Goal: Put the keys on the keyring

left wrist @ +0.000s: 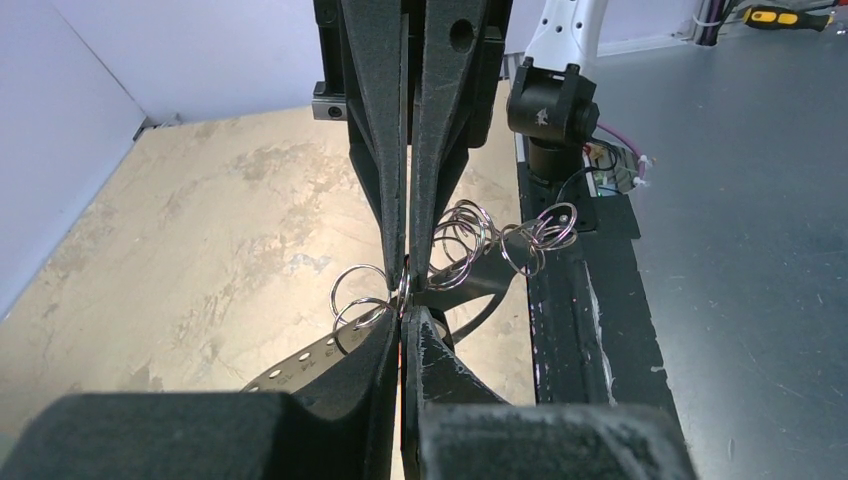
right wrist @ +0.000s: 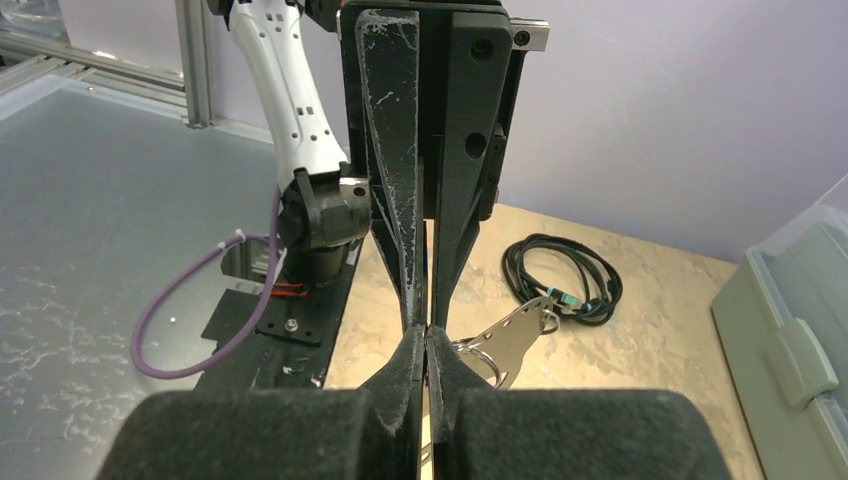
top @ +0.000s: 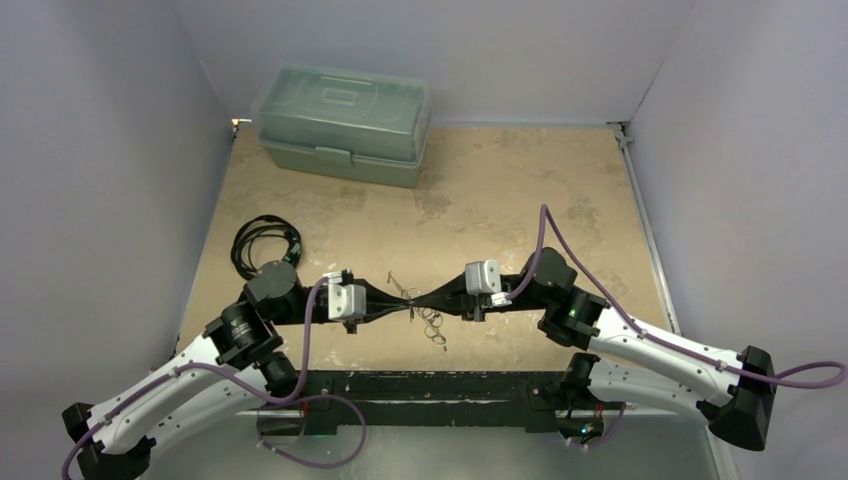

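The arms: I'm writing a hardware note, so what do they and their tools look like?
The left arm and right arm have white shells and black joints, each trailed by a purple cable. The left tool and right tool are black, with two long tapering fingers.
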You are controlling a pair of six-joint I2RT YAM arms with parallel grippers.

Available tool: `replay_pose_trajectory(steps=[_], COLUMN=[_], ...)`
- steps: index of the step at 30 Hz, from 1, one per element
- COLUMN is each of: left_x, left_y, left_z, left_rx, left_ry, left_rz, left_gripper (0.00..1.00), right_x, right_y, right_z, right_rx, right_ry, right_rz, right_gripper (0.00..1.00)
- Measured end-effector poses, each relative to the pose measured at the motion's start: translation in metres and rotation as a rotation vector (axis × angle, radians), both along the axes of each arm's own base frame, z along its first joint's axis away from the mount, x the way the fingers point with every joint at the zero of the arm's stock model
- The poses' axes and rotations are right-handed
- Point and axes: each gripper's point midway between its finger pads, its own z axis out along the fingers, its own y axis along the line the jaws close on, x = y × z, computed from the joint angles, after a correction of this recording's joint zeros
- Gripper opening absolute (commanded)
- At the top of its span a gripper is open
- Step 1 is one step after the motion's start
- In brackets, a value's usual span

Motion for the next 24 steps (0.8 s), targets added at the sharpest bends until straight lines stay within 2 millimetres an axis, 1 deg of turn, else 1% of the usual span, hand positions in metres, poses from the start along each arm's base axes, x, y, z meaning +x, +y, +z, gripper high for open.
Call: replay_pose_trajectory(steps=[1,4,7,13,17,20,24], left_x=[0.0,0.001,0.003,0.012,0.015,0.018,0.02], left_y=[0.0,0.0,0.001,0.004,0.004,0.003,0.003], left_z=[0.0,-0.001,-0.004,-0.018,-0.027,-0.032,-0.036], left_rx=[0.002,0.006,0.016,0.068,0.103,0.119,0.135], left_ry=[0.0,-0.003,-0.006,0.013,0.026,0.034,0.044], left_rz=[0.001,0.005,0.017,0.06,0.075,0.082,0.09], left_gripper=[0.0,0.0,0.0,0.0,0.0,0.0,0.0], right_x=[0.0,0.001,0.001,0.0,0.001,0.004,0.009], right_y=[0.0,0.0,0.0,-0.001,-0.001,-0.002,-0.003], right_z=[-0.001,-0.001,-0.002,-0.003,-0.005,-0.009,-0.008], right_rx=[-0.001,-0.003,-0.008,-0.009,-0.021,-0.048,-0.077], right_ry=[0.001,0.002,0.004,0.005,0.009,0.018,0.026], right_rz=[-0.002,-0.005,-0.006,-0.005,-0.008,-0.027,-0.055], right_gripper=[0.01,0.13,0.22,0.35,0.4,0.4,0.4])
